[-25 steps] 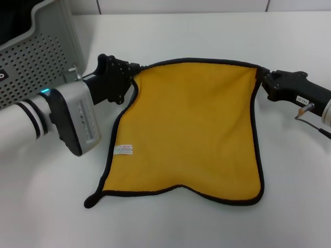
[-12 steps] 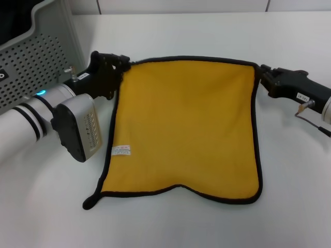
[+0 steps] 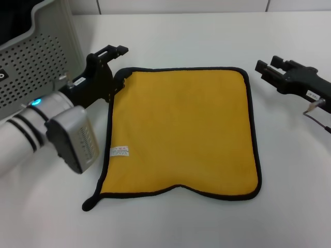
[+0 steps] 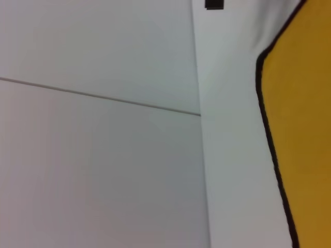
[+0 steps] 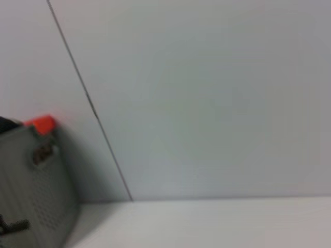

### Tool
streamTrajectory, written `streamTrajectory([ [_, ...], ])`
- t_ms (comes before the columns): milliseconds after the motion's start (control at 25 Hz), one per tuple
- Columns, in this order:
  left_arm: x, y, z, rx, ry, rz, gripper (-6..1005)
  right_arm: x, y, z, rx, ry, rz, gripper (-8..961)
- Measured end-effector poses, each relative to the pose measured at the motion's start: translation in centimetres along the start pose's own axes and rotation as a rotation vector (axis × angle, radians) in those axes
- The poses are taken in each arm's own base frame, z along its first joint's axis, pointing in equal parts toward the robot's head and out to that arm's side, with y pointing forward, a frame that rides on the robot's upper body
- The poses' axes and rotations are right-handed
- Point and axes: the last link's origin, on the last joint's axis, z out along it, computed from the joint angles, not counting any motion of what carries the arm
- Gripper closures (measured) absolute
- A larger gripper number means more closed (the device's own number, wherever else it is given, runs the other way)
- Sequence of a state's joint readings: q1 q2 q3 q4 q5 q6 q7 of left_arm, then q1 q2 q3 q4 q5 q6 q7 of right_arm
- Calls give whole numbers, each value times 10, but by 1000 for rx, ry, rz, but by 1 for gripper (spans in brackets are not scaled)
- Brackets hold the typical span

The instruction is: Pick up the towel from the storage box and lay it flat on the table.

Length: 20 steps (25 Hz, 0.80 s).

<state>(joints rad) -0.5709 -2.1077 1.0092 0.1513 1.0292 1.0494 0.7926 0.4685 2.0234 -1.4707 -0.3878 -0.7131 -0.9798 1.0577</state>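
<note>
The towel (image 3: 181, 132) lies spread flat on the white table (image 3: 170, 227), yellow side up, with its black edging showing all round. Its white tag (image 3: 120, 151) and black corner loop (image 3: 89, 203) are on the near left. My left gripper (image 3: 118, 67) is open beside the towel's far left corner and holds nothing. My right gripper (image 3: 265, 63) is open just right of the far right corner, apart from the cloth. The left wrist view shows the towel's edge (image 4: 305, 129) on the table (image 4: 232, 170).
The light grey storage box (image 3: 36, 57) with holed walls stands at the far left behind my left arm; it also shows in the right wrist view (image 5: 31, 191). A wall rises behind the table.
Both grippers have let go of the towel's far corners and drawn back outward. The far edge has dropped and the towel now lies flat on the table.
</note>
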Motion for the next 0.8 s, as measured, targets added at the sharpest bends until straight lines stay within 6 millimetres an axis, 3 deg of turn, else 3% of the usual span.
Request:
streamTrajectory([
  [200, 6, -1, -17, 79, 43, -145, 413, -7, 13, -17, -110, -91, -17, 449],
  [360, 13, -8, -32, 139, 144, -500, 286, -11, 29, -33, -245, -149, -59, 362],
  [440, 17, -11, -39, 130, 214, -718, 288, -14, 36, -41, -335, -147, -77, 319],
  [560, 20, -17, -47, 27, 319, -1011, 290, -19, 49, -52, -500, -114, -95, 96],
  [800, 41, -37, -58, -350, 536, -1305, 295, -25, 69, -65, -744, -57, -107, 81],
])
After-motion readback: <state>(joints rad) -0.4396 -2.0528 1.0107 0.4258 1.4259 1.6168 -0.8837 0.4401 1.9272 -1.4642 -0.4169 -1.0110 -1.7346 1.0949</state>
